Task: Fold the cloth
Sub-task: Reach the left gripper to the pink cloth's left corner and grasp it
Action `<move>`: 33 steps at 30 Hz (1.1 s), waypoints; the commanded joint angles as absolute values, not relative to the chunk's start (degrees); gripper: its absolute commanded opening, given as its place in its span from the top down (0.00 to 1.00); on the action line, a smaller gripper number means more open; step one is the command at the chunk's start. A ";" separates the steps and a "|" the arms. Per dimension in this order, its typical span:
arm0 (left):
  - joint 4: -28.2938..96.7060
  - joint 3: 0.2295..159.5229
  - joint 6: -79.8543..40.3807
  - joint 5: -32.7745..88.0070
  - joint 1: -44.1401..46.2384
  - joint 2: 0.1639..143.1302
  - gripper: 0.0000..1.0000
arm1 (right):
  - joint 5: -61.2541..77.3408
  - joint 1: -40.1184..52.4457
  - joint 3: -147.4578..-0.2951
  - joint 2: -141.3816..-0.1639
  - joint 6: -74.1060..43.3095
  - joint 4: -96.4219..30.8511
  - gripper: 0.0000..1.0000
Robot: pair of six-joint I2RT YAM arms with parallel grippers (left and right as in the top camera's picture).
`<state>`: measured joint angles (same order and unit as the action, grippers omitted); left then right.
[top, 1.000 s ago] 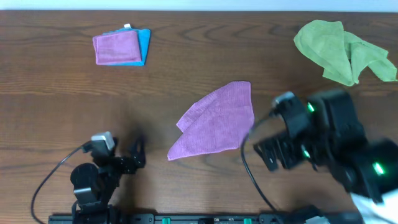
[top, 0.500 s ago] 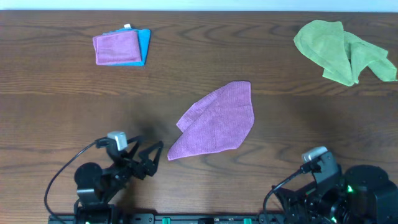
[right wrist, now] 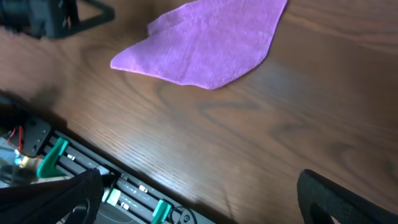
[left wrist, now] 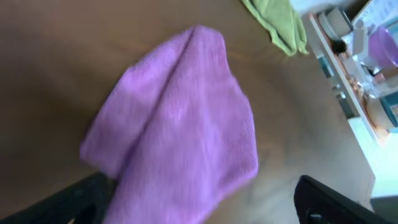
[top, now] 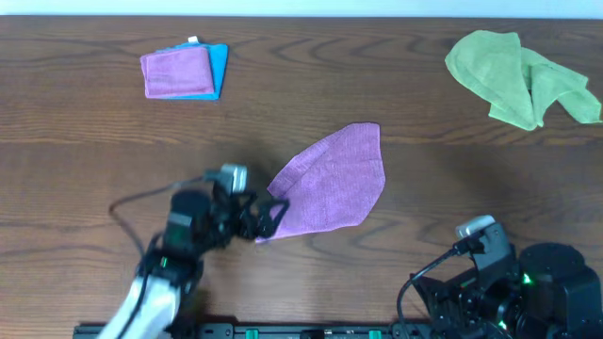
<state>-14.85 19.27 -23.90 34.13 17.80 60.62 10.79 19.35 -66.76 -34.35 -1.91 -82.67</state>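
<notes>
A purple cloth [top: 330, 179] lies loosely half-folded in the middle of the wooden table. It also shows in the left wrist view [left wrist: 180, 124] and the right wrist view [right wrist: 205, 43]. My left gripper [top: 268, 215] is open at the cloth's lower-left corner, with its fingers [left wrist: 205, 208] in the air above it. It holds nothing. My right gripper [top: 441, 294] is open and empty at the front right of the table, well away from the cloth. Its fingers [right wrist: 199, 205] are high above the table.
A folded purple cloth on a blue one [top: 181, 72] sits at the back left. A crumpled green cloth [top: 523, 77] lies at the back right and shows in the left wrist view [left wrist: 277, 25]. A black rail with green clips [right wrist: 93, 180] runs along the front edge.
My left arm moved forward and right, from the front left to the purple cloth's lower-left corner. My right arm drew back from beside the cloth to the front right edge.
</notes>
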 commanded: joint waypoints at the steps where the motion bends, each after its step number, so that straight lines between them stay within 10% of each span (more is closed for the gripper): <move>1: -12.51 28.53 -18.26 36.34 18.00 69.76 0.12 | 8.62 19.57 -66.59 -34.50 -2.61 -82.48 0.01; 5: -8.54 38.22 -15.18 40.38 18.02 79.79 0.41 | 5.52 19.57 -66.59 -34.50 -4.34 -82.39 0.01; 8: -7.01 43.29 -15.62 40.51 18.02 84.44 0.94 | 2.52 19.57 -66.59 -34.50 -6.00 -82.00 0.01; 33: 11.68 44.77 -9.28 21.41 22.87 86.19 0.95 | -8.10 19.53 -66.57 -41.63 -11.79 -77.87 0.01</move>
